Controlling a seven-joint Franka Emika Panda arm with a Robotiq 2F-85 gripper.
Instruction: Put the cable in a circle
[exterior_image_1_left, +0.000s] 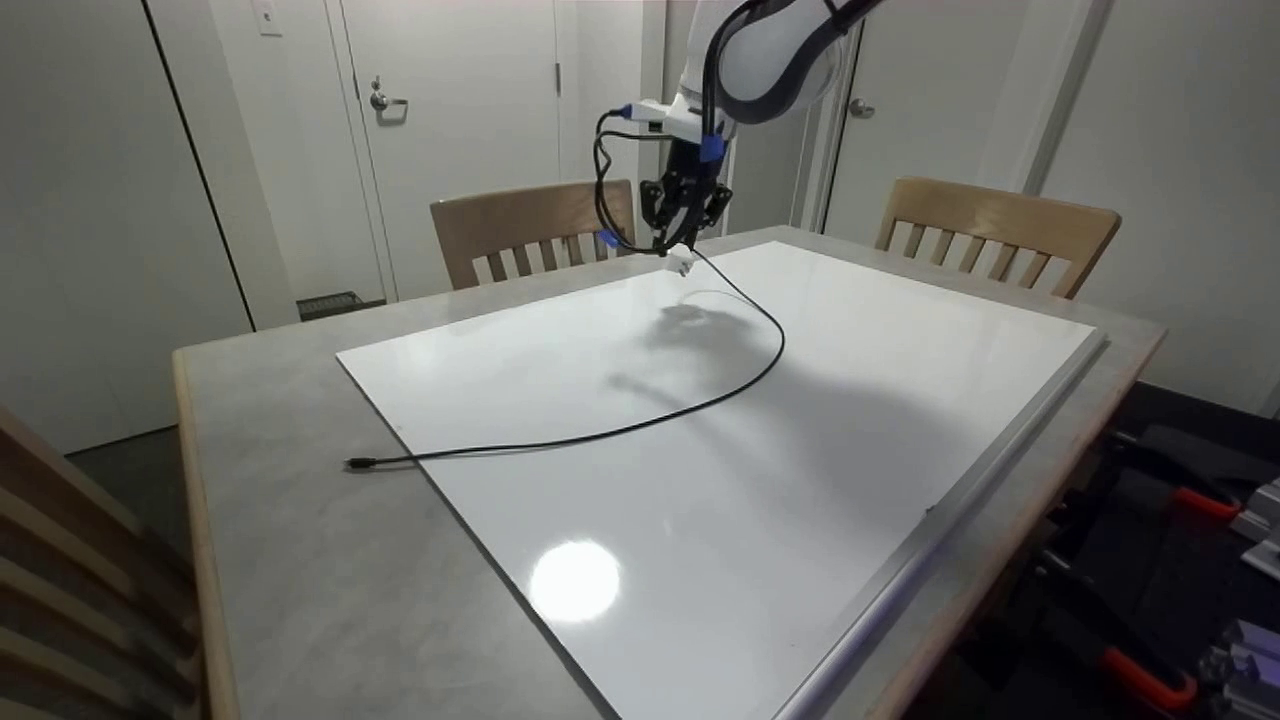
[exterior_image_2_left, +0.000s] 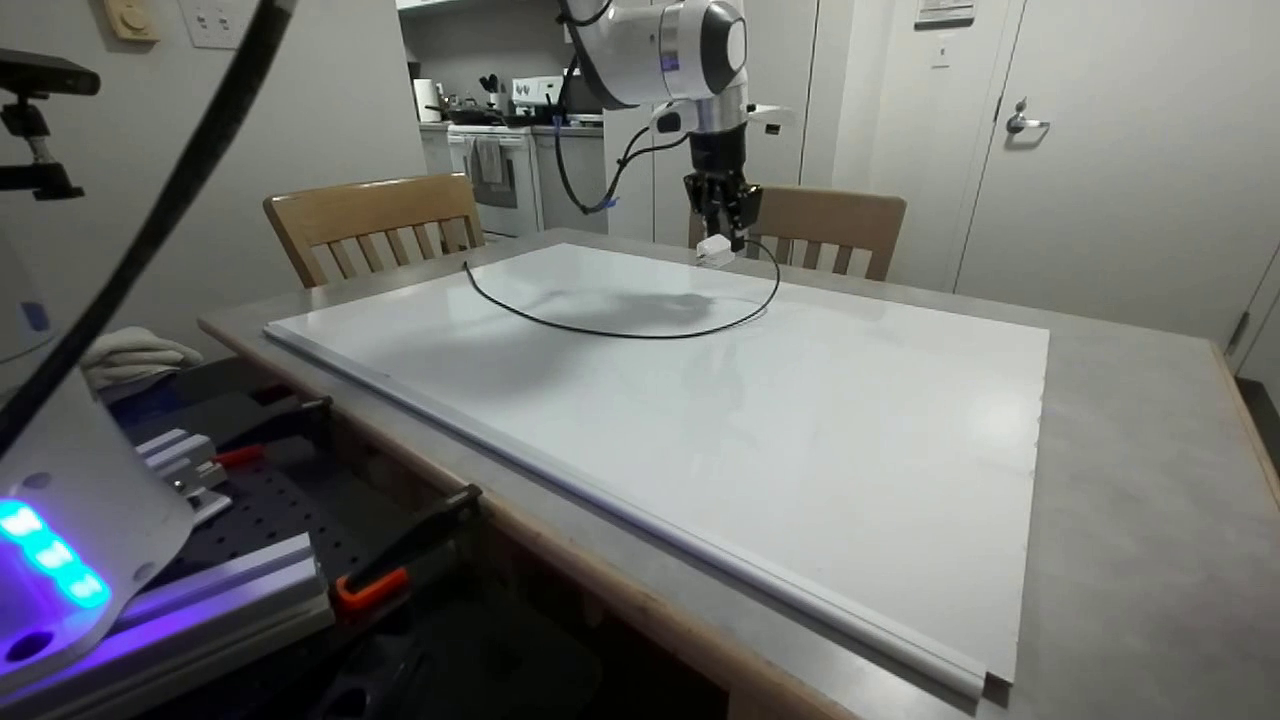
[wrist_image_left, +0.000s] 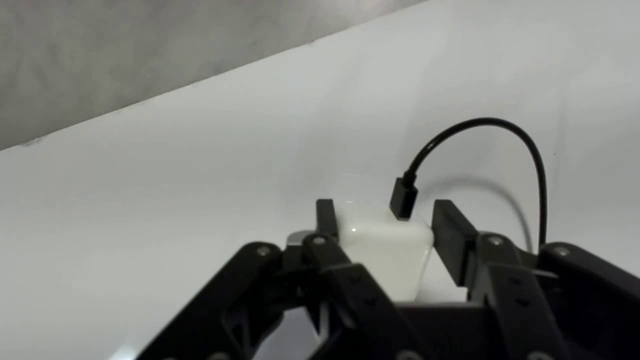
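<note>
While pinching a white plug (wrist_image_left: 386, 262) between fingers (wrist_image_left: 452, 240) above the whiteboard (exterior_image_1_left: 800, 560) at twelve o'clock, holds one end of a black cable (exterior_image_1_left: 682, 412) curving to the worktop (exterior_image_1_left: 280, 560) at nine, in an exterior view.

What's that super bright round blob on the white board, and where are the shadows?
In an exterior view, that's round glare on the white board, likely reflected light; in both exterior views, gray shadows spread there, probably from the arm; in the wrist view, the black cord casts a faint curved shadow.
</note>
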